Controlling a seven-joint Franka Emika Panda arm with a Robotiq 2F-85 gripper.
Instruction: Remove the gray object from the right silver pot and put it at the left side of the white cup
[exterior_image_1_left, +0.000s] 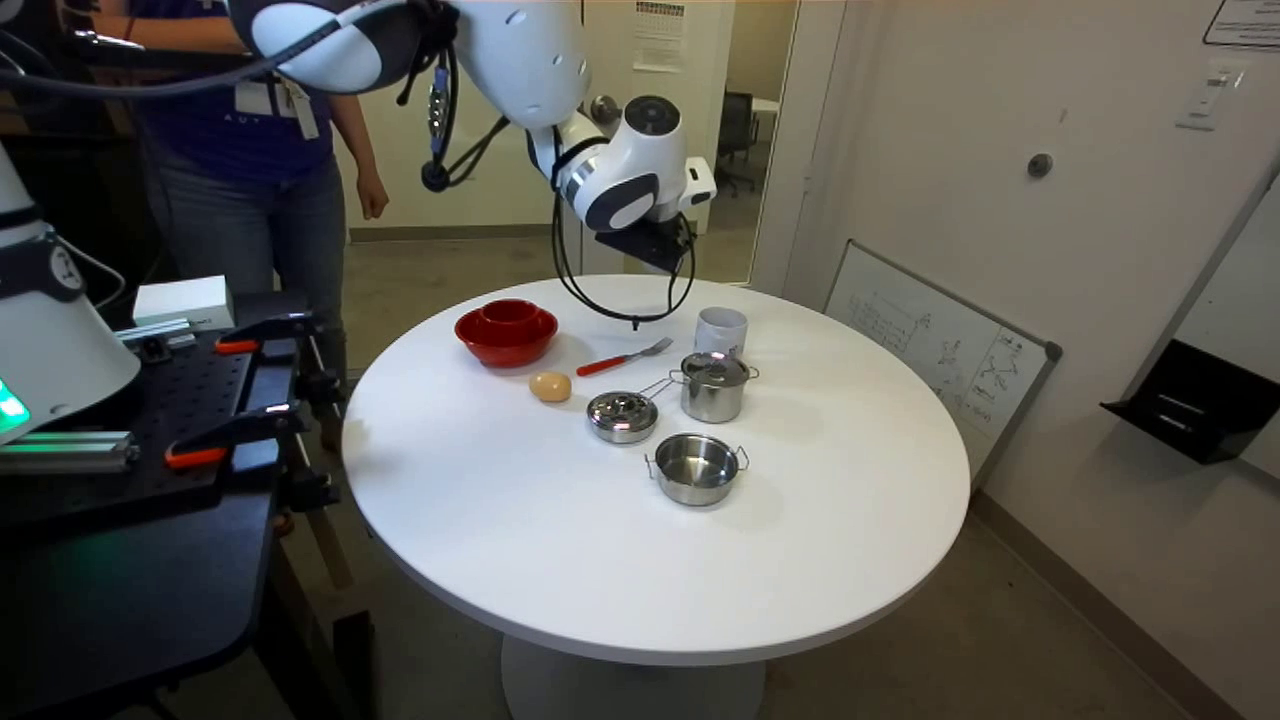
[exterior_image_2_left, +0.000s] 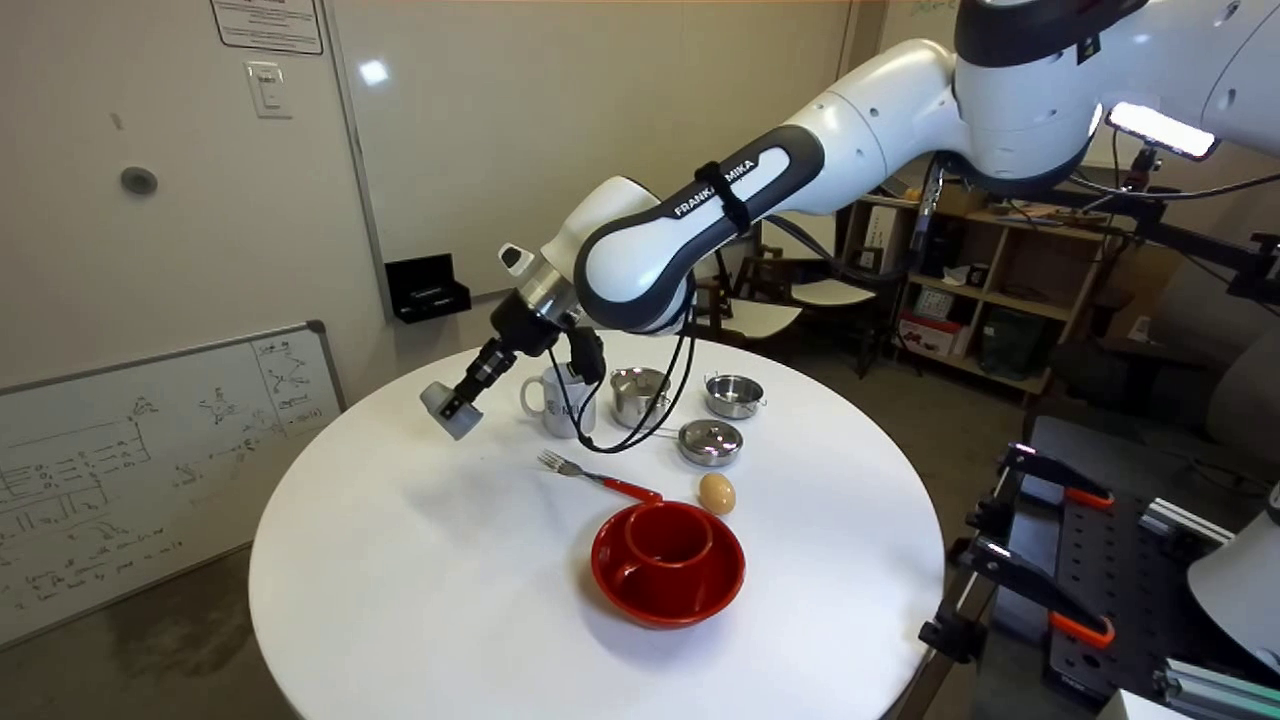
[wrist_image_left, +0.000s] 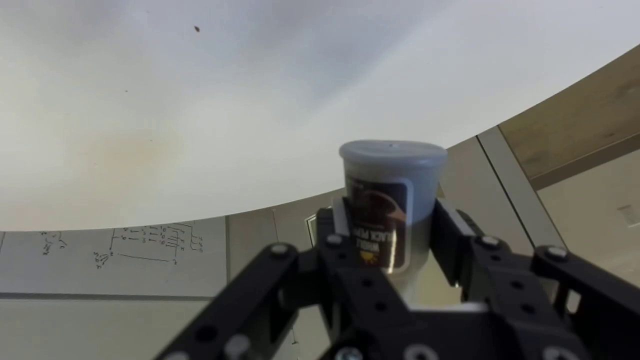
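My gripper (wrist_image_left: 395, 215) is shut on the gray object (wrist_image_left: 392, 154), a small gray container with a dark black-pepper label. In an exterior view, the gray object (exterior_image_2_left: 463, 422) is held tilted above the table, to the left of the white cup (exterior_image_2_left: 570, 405) and apart from its handle. My gripper (exterior_image_2_left: 455, 400) reaches down to it from the upper right. The white cup (exterior_image_1_left: 721, 331) stands upright behind the lidded silver pot (exterior_image_1_left: 712, 392). An open silver pot (exterior_image_1_left: 697, 470) stands nearer the front there. The held object and fingertips are hidden in that view.
A lidded silver pan (exterior_image_1_left: 622, 417), an egg (exterior_image_1_left: 550, 387), a red-handled fork (exterior_image_1_left: 625, 357) and a red bowl (exterior_image_1_left: 506, 340) with a red cup in it are on the round white table (exterior_image_1_left: 840, 520). The arm's cables (exterior_image_2_left: 640, 430) hang close to the white cup.
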